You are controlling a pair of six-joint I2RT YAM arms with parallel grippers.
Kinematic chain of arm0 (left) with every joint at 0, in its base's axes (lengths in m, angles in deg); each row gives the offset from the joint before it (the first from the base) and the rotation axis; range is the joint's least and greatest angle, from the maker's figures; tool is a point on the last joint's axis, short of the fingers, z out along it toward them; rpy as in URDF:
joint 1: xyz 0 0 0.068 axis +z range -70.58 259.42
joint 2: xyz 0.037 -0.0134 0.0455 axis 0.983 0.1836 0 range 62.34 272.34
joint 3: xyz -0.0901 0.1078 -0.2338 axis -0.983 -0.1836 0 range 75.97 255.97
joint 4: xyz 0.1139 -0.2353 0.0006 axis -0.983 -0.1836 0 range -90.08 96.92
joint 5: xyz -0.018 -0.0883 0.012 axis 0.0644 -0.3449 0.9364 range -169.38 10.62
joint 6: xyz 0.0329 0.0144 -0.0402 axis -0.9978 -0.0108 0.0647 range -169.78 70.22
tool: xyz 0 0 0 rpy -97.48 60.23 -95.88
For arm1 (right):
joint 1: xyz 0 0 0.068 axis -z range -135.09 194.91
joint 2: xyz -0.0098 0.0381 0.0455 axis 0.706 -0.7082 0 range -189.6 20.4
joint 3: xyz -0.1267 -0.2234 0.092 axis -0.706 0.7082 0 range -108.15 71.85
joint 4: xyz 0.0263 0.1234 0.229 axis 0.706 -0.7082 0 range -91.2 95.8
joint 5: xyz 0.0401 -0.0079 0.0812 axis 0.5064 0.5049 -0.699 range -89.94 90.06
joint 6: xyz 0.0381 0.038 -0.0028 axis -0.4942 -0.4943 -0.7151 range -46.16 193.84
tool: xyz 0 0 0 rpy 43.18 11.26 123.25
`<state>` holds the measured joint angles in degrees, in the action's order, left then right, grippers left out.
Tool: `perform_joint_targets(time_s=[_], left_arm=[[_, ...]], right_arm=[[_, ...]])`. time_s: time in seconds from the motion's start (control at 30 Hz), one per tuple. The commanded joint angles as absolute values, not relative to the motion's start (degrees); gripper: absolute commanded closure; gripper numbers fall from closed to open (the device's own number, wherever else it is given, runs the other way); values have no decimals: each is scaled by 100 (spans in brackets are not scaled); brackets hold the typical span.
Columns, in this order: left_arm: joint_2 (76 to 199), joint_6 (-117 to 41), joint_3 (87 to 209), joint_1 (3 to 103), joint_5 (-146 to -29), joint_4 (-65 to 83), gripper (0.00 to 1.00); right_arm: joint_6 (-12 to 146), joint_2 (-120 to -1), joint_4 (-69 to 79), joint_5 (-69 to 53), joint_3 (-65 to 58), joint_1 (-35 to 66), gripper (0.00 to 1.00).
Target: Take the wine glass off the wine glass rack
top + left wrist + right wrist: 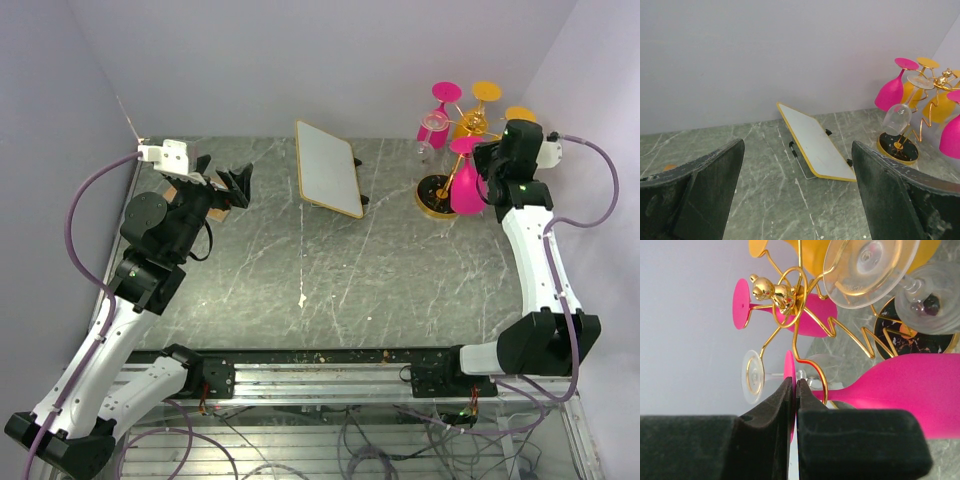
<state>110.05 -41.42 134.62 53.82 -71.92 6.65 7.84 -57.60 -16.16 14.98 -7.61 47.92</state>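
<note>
At gold wire wine glass rack (775,291), right gripper (795,388) pinches pink wine glass (905,390) by its foot.
Grip suits sliding it off; left gripper (797,146) splayed, idle.

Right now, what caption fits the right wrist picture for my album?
Right gripper pinches the foot of a pink glass hanging on the gold rack.

White arm links (100,350), lilac cables (72,215), black joints (148,215) and hands (797,145) (795,384).
</note>
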Motion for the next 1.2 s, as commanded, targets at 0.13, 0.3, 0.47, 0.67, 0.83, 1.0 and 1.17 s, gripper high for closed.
perform_joint_targets(time_s=[0.13, 0.3, 0.47, 0.67, 0.83, 1.0, 1.17], left_arm=[[10903, -4188, 13457, 5382, -7178, 927, 2], [10885, -4178, 13448, 5385, -7191, 929, 2], [10875, -4183, 13441, 5380, -7191, 930, 2], [10876, -4181, 13445, 5380, -7191, 931, 2], [10875, -4179, 13445, 5383, -7201, 926, 2], [10876, -4176, 13443, 5386, -7200, 926, 2], [10866, -4180, 13449, 5385, -7206, 929, 2]], right_arm=[[259, -5946, -1427, 1160, -941, 4870, 100], [-125, -5958, -1196, 1247, -855, 4878, 100], [-472, -5996, -1104, 1452, -856, 4887, 100], [-842, -6067, -1079, 1655, -869, 4904, 100], [-1065, -6081, -893, 1898, -800, 4929, 100], [-1032, -6255, -974, 1961, -1034, 4949, 100], [-759, -6516, -981, 1416, -1264, 4979, 100]])
